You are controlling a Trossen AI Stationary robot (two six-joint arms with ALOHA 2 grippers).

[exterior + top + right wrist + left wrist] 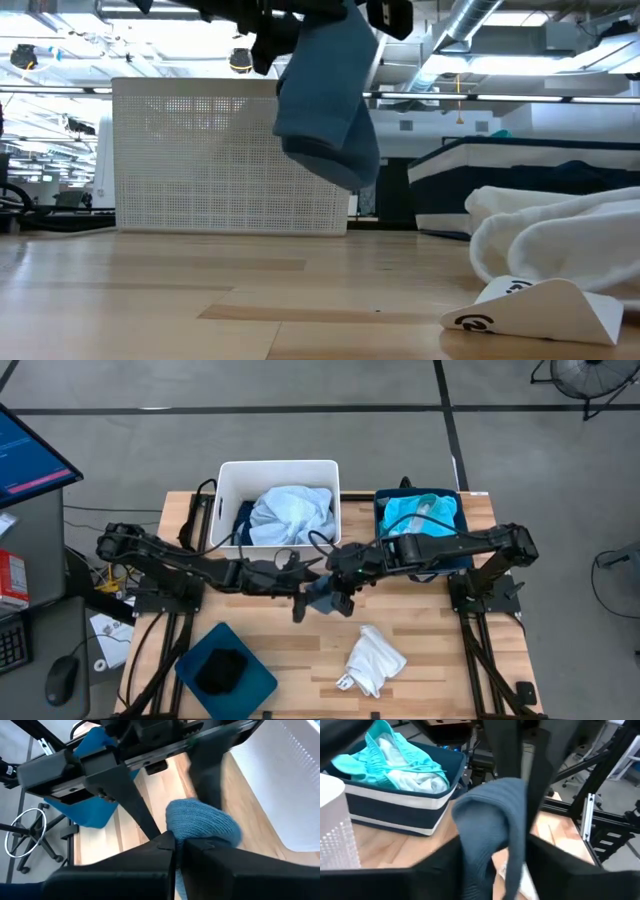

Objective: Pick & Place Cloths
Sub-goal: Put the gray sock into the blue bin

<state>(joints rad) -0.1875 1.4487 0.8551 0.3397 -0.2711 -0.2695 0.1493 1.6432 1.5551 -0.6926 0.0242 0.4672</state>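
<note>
I count two arms, my left gripper and right gripper. One slate-grey cloth hangs above the table. One white cloth lies there. One white bin, one striped tub, one teal tub.

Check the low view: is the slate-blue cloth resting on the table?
No, the slate-blue cloth hangs clear above the table.

- Slate-blue ribbed cloth, hung from dark pincers.
- White cloth on pale wood bench.
- Turquoise cloth in navy, white-striped tub.
- White perforated bin.
</note>
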